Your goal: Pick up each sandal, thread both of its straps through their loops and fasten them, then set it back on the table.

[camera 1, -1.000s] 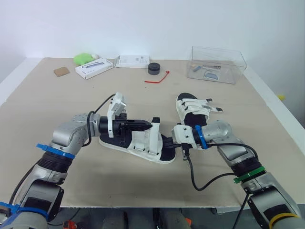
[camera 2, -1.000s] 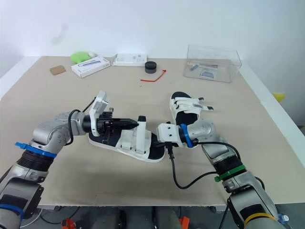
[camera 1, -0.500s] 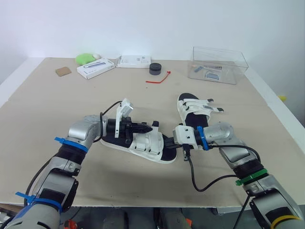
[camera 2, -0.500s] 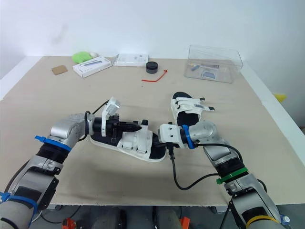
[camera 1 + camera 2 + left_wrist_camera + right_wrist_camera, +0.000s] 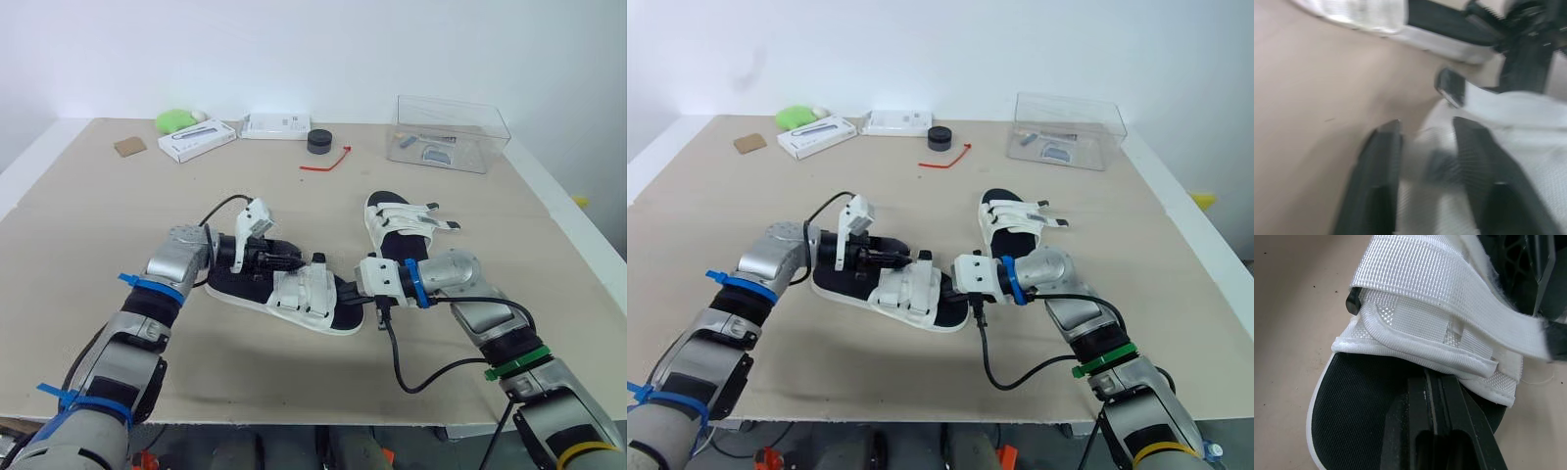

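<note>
A white-strapped sandal with a black footbed lies flat in the middle of the table. My left gripper reaches over it from the left; in the left wrist view its fingers stand apart, with a white strap lying loosely between them. My right gripper is shut and presses its tips on the footbed at the sandal's right end, just below the front strap. A second sandal lies behind my right arm.
At the back right stands a clear plastic box. Along the far edge are a black round lid, a red tie, two white boxes, a green object and a brown card.
My left gripper has sunk toward the sandal, bringing the upright strap down with it, and its fingers have spread apart. The right gripper has stayed put.
</note>
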Available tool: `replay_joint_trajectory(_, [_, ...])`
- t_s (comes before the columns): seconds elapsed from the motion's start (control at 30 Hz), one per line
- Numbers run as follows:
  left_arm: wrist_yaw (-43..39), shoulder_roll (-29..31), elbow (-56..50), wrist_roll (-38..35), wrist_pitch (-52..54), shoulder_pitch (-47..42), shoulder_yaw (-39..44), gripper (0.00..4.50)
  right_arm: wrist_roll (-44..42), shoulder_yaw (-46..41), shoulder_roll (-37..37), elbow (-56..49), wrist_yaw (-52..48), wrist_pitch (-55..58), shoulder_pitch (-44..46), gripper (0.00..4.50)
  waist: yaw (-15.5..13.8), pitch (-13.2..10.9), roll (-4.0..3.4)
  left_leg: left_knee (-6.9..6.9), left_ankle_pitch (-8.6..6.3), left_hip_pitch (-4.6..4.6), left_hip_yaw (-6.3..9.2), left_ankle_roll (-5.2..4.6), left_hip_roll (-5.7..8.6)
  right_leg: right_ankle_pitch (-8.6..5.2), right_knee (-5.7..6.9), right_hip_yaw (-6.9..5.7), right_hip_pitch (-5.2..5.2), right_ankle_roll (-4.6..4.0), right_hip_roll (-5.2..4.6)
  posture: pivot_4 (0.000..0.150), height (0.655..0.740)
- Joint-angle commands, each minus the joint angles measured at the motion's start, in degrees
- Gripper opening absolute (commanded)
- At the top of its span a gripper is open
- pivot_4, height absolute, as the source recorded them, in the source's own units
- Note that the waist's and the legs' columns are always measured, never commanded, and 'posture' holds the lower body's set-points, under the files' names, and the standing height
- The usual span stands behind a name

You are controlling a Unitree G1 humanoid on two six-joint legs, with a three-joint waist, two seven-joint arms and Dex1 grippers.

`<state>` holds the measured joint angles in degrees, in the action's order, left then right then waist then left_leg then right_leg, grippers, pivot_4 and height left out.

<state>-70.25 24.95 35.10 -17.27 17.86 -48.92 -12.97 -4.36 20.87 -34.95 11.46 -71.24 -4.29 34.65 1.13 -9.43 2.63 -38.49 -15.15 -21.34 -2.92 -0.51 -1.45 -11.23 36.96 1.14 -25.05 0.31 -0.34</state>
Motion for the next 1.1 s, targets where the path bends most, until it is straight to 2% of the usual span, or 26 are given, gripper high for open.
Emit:
replay_joint_trajectory(0.03, [-1.36, 1.68, 0.82, 2.09, -4.79, -2.93, 2.17, 3.70, 3.24, 1.12, -0.99, 3.10, -0.37, 1.02, -0.94, 0.00, 0.00, 0.00, 0.00, 0.00, 0.00, -0.02, 0.00, 0.00, 0.00, 0.00, 0.00, 0.00, -0.02, 0.00, 0.00, 0.150, 0.7400])
replay_joint_trajectory(0.07, [-1.70, 1.80, 1.06, 2.17, -5.91, -3.46, 2.61, 4.26, 3.26, 1.11, -0.95, 3.23, -0.37, 0.97, -0.86, 0.00, 0.00, 0.00, 0.00, 0.00, 0.00, -0.04, 0.00, 0.00, 0.00, 0.00, 0.00, -0.01, -0.03, 0.00, 0.00, 0.150, 0.7400])
replay_joint_trajectory(0.1, [-2.01, 1.49, 0.70, 1.47, -6.46, -4.20, 3.50, 4.48, 3.29, 1.13, -0.88, 3.38, -0.36, 0.93, -0.76, 0.00, 0.00, 0.00, 0.00, 0.00, 0.00, -0.04, 0.00, 0.00, 0.00, 0.00, 0.00, -0.01, -0.03, 0.01, 0.00, 0.150, 0.7400])
replay_joint_trajectory(0.23, [-0.76, -1.73, -4.68, -2.95, -2.20, -6.11, 7.22, 4.48, 3.40, 1.14, -0.65, 3.69, -0.22, 0.85, -0.52, 0.00, -0.02, -0.02, 0.03, -0.05, 0.00, -0.07, 0.01, 0.00, 0.00, 0.03, 0.00, -0.03, -0.03, 0.04, -0.03, 0.150, 0.7400])
replay_joint_trajectory(0.4, [-3.06, -2.79, -12.54, -3.14, 2.06, -2.04, 4.46, 4.48, 3.45, 1.01, -0.64, 3.63, 0.05, 0.94, -0.87, 0.00, 0.06, -0.01, 0.01, -0.03, 0.00, -0.05, -0.03, 0.00, 0.01, 0.05, -0.01, 0.05, -0.03, 0.08, -0.01, 0.150, 0.7400])
replay_joint_trajectory(0.5, [-3.72, -2.81, -13.79, -2.69, 2.62, -0.68, 3.40, 3.66, 3.33, 0.96, -0.82, 2.95, 0.19, 1.25, -1.40, 0.00, 0.06, -0.01, 0.01, -0.03, 0.00, -0.04, 0.00, 0.00, -0.01, 0.04, 0.00, 0.02, -0.02, 0.06, 0.01, 0.150, 0.7400])
replay_joint_trajectory(0.6, [-3.19, -3.29, -14.05, -3.66, 4.05, -0.59, 3.99, 2.49, 3.27, 0.81, -1.00, 2.59, 0.20, 1.44, -1.75, 0.00, 0.05, -0.01, 0.02, -0.04, 0.01, -0.04, 0.01, 0.00, -0.03, 0.05, 0.00, 0.01, -0.03, 0.06, 0.03, 0.150, 0.7400])
replay_joint_trajectory(0.63, [-3.14, -3.34, -14.15, -3.78, 4.12, -0.62, 4.10, 1.95, 3.32, 0.74, -1.08, 2.51, 0.19, 1.42, -1.90, 0.00, 0.04, -0.01, 0.01, -0.05, 0.01, -0.04, 0.01, 0.00, -0.03, 0.05, 0.00, 0.01, -0.02, 0.06, 0.03, 0.150, 0.7400])
replay_joint_trajectory(0.7, [-2.93, -3.21, -14.44, -4.69, 3.73, -0.68, 5.46, 1.34, 3.33, 0.58, -1.19, 2.24, 0.20, 1.64, -2.11, 0.00, 0.05, -0.01, 0.02, -0.04, 0.01, -0.03, 0.00, 0.00, -0.02, 0.05, 0.00, 0.02, -0.02, 0.07, 0.03, 0.150, 0.7400])
replay_joint_trajectory(0.73, [-2.83, -2.52, -14.84, -5.36, 3.75, -0.50, 6.63, 1.01, 3.28, 0.48, -1.29, 1.94, 0.14, 1.79, -2.25, 0.00, 0.05, -0.01, 0.01, -0.04, 0.01, -0.04, -0.01, 0.00, -0.03, 0.05, -0.01, 0.02, -0.02, 0.07, 0.03, 0.150, 0.7400])
replay_joint_trajectory(0.8, [-4.14, -0.19, -15.71, -6.01, 2.90, 0.58, 8.35, 0.08, 3.12, 0.20, -1.53, 1.54, 0.05, 2.16, -2.41, 0.00, 0.05, -0.01, 0.01, -0.04, 0.00, -0.05, -0.01, 0.00, -0.03, 0.05, -0.01, 0.03, -0.04, 0.06, 0.03, 0.150, 0.7400])
replay_joint_trajectory(1.0, [-7.22, 7.37, -8.90, -3.14, -3.64, 0.99, 10.75, 0.02, 3.22, 0.03, -1.74, 2.19, -0.22, 1.81, -2.18, 0.00, -0.02, -0.01, 0.01, -0.02, 0.00, -0.07, 0.01, 0.00, -0.02, 0.02, -0.01, -0.03, -0.05, 0.02, -0.01, 0.150, 0.7400])
replay_joint_trajectory(1.1, [-8.01, 9.36, -8.34, -1.92, -7.74, 2.13, 11.03, 0.02, 3.11, -0.04, -1.71, 2.62, -0.33, 1.48, -2.10, 0.00, -0.01, -0.01, 0.02, -0.03, 0.00, -0.07, -0.02, 0.00, 0.00, 0.02, -0.01, -0.01, -0.06, 0.01, -0.06, 0.150, 0.7400])
